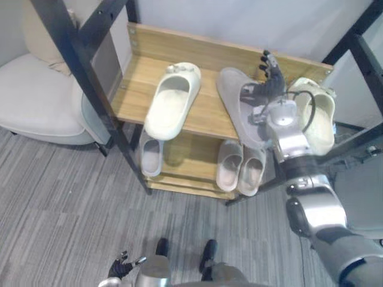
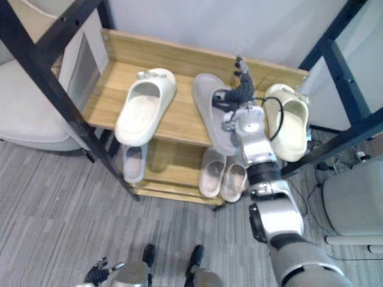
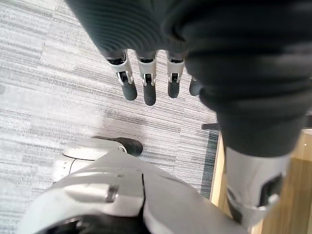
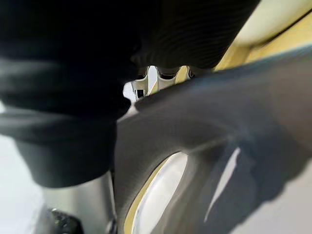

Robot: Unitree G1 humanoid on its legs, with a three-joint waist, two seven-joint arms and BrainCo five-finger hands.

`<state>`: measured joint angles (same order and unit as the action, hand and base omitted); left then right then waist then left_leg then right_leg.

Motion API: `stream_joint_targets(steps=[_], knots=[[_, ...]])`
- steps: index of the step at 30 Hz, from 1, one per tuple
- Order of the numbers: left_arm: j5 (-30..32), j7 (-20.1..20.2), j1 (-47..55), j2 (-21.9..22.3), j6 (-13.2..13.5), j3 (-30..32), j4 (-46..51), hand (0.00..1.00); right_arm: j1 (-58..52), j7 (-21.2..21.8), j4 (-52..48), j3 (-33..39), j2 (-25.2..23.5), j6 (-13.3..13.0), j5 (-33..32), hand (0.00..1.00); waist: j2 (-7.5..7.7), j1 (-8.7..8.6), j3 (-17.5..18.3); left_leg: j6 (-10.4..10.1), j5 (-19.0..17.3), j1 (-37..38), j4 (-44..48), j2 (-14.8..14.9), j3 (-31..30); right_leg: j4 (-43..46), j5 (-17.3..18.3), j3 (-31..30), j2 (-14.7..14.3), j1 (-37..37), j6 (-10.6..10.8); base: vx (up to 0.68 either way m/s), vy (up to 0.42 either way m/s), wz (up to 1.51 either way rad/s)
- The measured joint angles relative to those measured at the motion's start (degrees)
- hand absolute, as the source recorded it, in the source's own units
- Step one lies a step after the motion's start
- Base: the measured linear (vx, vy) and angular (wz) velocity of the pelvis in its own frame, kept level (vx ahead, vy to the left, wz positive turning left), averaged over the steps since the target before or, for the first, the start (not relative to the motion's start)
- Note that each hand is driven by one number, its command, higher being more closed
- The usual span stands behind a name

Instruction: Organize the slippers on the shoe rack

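Atop rack (image 1: pixel 133 89): grey slipper (image 1: pixel 230 89) between cream slippers (image 1: pixel 170 101), reached for by right robot hand (image 1: pixel 271 81); left robot hand (image 3: pixel 148 90) relaxed.

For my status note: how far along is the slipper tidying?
Done: a pale pair sits side by side on the lower shelf. Under way: the right hand reaches for the grey slipper at the top shelf, between the left cream slipper and the right cream slipper. Left: pairing those and the lone slipper below. The left hand hangs idle.
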<state>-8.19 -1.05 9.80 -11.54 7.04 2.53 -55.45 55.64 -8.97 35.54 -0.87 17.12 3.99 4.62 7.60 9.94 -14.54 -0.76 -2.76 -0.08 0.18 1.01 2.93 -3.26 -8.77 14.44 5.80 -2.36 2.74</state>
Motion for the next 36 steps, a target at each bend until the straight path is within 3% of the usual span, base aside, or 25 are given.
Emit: stream_joint_targets(steps=[7, 19, 29, 36], knots=[[-0.86, -0.09, -1.47, -0.27, 0.05, 0.41, 0.22, 0.00, 3.84, -0.01, 1.74, -2.64, -1.35, -0.76, -0.18, 1.00, 1.01, 1.91, -2.22, -0.15, -0.92, -0.50, 1.46, 0.43, 0.46, 0.00, -0.01, -0.59, -0.33, -0.01, -0.02, 0.01, 0.008, -0.01], [-1.00, -1.46, -1.96, -0.26, 0.11, 0.43, 0.46, 0.00, 4.94, -0.37, 1.14, -4.67, -1.40, -2.97, -3.13, 1.00, 1.25, 1.98, -2.86, -0.45, -3.18, -1.49, 5.00, 1.16, 1.57, -0.02, 0.00, -1.55, -0.91, 0.14, -0.02, 0.01, 0.012, -0.05], [-0.89, -1.47, -1.84, -0.22, 0.07, 0.66, 0.49, 0.00, -8.15, -0.40, -17.04, -4.74, -1.54, -4.36, -3.45, 1.00, 1.25, 0.89, -2.83, -0.42, -3.24, -0.80, 5.02, 1.02, 2.64, -0.14, 0.01, -2.34, -0.80, 0.48, -0.04, -0.01, 0.009, -0.04], [-0.23, -1.40, -1.29, -0.10, 0.03, 0.96, 0.32, 0.00, -18.08, -0.84, -30.35, -3.72, -2.61, -8.00, -3.86, 1.00, 0.97, -0.94, -2.33, -0.40, -3.23, -0.24, 5.21, 0.55, 2.77, -1.15, 0.12, -2.41, -0.54, 1.57, -0.09, -0.01, 0.002, -0.01]])
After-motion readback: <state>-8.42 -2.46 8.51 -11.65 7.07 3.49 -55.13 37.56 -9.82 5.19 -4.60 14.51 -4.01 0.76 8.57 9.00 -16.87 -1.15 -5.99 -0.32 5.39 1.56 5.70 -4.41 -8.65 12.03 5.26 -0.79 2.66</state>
